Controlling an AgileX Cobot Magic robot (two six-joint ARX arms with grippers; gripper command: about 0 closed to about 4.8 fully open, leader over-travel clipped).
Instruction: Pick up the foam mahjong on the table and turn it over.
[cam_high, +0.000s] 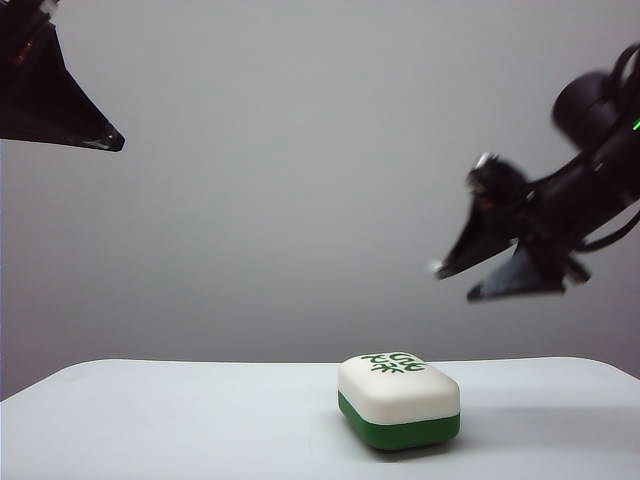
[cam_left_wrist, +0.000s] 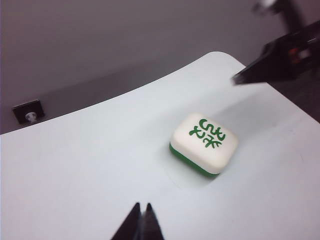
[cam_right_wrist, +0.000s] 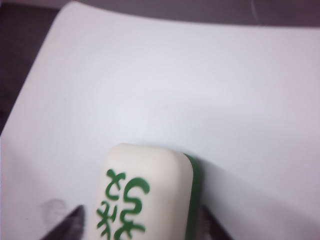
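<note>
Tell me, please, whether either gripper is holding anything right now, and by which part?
Nothing is held. The foam mahjong lies on the table; the right gripper is open in the air above it, the left gripper shut and empty.

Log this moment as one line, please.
block: white-and-green foam mahjong on white table, characters up | left gripper: jaws shut, high left | right gripper: jaws open, above block, untouched

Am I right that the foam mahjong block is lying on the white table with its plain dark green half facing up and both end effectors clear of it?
Not quite: the rounded cream-and-green foam mahjong block lies with its creamy white, green-lettered face up and the green half beneath, as the exterior view shows. It does rest on the white table, with the left end effector and right end effector clear of it.
</note>
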